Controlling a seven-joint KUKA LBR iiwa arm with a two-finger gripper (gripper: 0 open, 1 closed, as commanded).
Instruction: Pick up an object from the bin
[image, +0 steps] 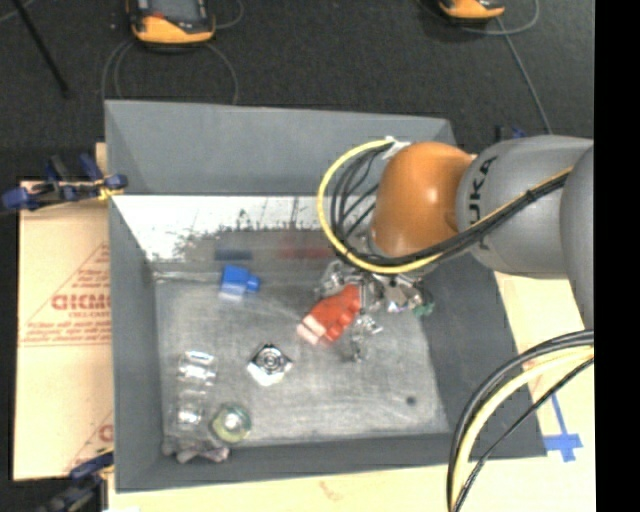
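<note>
My gripper (362, 322) hangs low in the middle right of the bin, under the arm's wrist. A red block with a white end (328, 317) lies tilted right against the gripper's left side, touching it or very close to it. Whether the block sits inside the grip is hidden by the wrist. A small silver and white round part (269, 364) lies on the bin floor to the lower left of the gripper. A blue block (237, 282) rests further left, near the back wall.
Along the left front of the bin lie a clear plastic piece (196, 369), a round greenish cap (231, 424) and a grey scrap (203, 452). The arm and its cables cover the bin's right back part.
</note>
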